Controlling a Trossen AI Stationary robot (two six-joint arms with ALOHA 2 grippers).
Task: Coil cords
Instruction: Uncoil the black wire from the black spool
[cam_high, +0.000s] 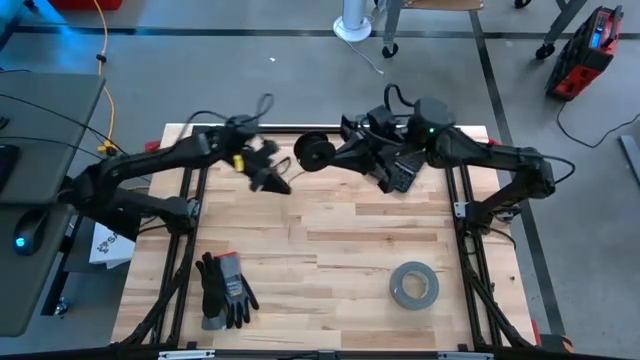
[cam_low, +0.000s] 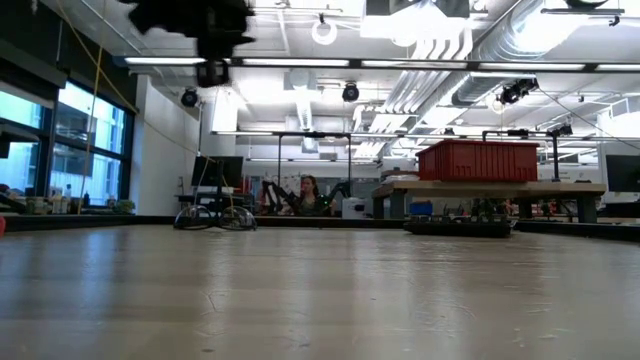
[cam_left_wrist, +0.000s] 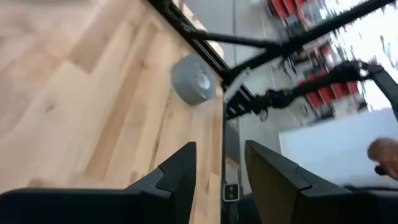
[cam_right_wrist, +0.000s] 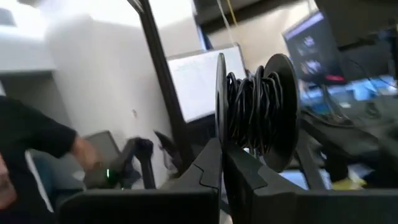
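The small black spool (cam_high: 313, 150) hangs over the table's far middle with the thin dark cord (cam_right_wrist: 254, 112) wound around its core. My right gripper (cam_high: 336, 157) comes at it from the table's right and is shut on it. My left gripper (cam_high: 279, 184) hovers just left of the spool, nearer the table's near side. It is open, with nothing between its fingers (cam_left_wrist: 180, 165). No loose cord shows on the table. My right gripper pinches the rim of one spool flange (cam_right_wrist: 219, 134) between its two fingers (cam_right_wrist: 208, 165). The fingers run roughly level from the table's right side. The spool stands beyond the fingertips, its flanges upright and the coil between them, clear of the tabletop.
A grey tape roll (cam_high: 414, 285) lies near the table's front right, and a pair of black and grey gloves (cam_high: 225, 290) at the front left. A yellow cable (cam_high: 105, 95) runs over the floor beyond the left edge. A person's arm (cam_right_wrist: 37, 140) shows beside the table.
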